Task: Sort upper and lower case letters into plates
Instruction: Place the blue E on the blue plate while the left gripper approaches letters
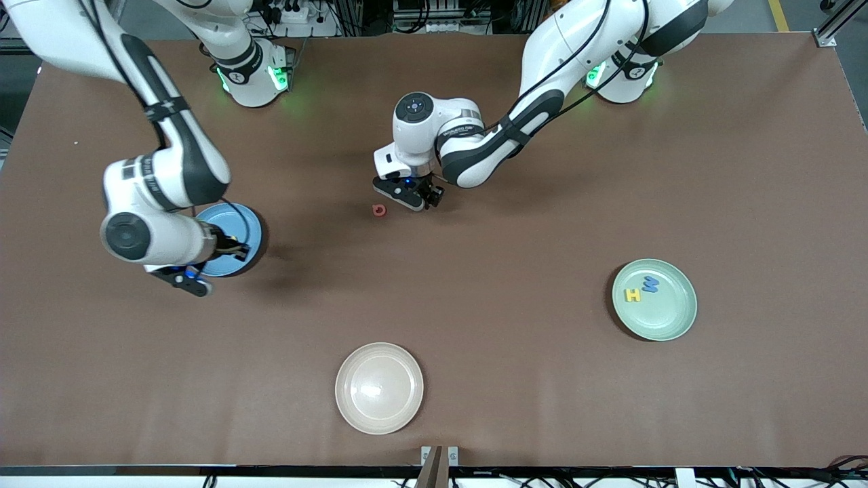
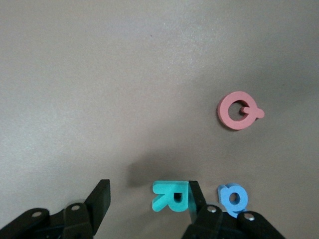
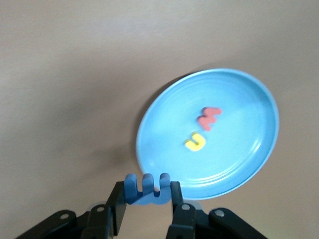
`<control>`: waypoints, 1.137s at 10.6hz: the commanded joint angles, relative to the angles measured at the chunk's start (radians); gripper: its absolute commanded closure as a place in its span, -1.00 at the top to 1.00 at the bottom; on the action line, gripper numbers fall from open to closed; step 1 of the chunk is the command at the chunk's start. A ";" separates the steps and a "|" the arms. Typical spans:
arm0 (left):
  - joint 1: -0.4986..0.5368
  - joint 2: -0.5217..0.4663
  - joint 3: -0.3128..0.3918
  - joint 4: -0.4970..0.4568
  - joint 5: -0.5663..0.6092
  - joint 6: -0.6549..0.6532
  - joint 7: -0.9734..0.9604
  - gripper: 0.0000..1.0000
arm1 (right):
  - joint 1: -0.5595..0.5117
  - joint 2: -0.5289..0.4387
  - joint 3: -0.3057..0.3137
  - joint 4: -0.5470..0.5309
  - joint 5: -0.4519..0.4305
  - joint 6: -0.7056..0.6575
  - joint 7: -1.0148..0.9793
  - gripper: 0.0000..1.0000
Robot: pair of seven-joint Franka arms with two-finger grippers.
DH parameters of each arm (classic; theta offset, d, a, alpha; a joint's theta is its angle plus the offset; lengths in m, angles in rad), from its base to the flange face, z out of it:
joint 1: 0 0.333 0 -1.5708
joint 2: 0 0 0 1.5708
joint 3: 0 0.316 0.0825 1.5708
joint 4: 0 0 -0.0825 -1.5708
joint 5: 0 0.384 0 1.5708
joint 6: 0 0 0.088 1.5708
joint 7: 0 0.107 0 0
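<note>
In the left wrist view my left gripper [image 2: 147, 188] stands open low over the table, astride a teal R [image 2: 169, 195]. One finger [image 2: 195, 199] touches the R; the other stands well apart from it. A blue round letter [image 2: 233, 198] lies just outside that finger, and a red round letter [image 2: 238, 110] [image 1: 379, 210] lies a little farther off. My right gripper [image 3: 147, 191] is shut on a blue three-legged letter [image 3: 144, 183], held over the rim of the blue plate [image 3: 239, 99] [image 1: 252, 227]. A red letter [image 3: 209, 118] and a yellow u [image 3: 195, 142] lie in that plate.
The mint green plate [image 1: 668, 315] sits toward the left arm's end of the table and holds a yellow H [image 1: 633, 295] and a blue W [image 1: 651, 285]. A cream plate [image 1: 379, 388] sits near the front edge, with nothing in it.
</note>
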 commanded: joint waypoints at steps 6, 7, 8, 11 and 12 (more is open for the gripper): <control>-0.047 0.022 0.016 0.022 0.010 0.004 -0.057 0.41 | -0.128 -0.014 0.005 -0.070 0.018 0.034 -0.197 -0.97; -0.047 0.022 0.016 0.022 0.013 0.004 -0.057 0.41 | -0.128 -0.013 0.004 -0.070 0.018 0.034 -0.197 -0.14; -0.049 0.024 0.016 0.022 0.013 0.004 -0.057 0.39 | -0.130 -0.013 0.005 -0.070 0.018 0.034 -0.197 0.29; -0.050 0.032 0.016 0.022 0.013 0.004 -0.057 0.36 | -0.130 -0.011 0.005 -0.069 0.018 0.032 -0.197 1.00; -0.050 0.036 0.018 0.022 0.014 0.004 -0.056 0.36 | -0.131 -0.013 0.005 -0.069 0.018 0.031 -0.197 1.00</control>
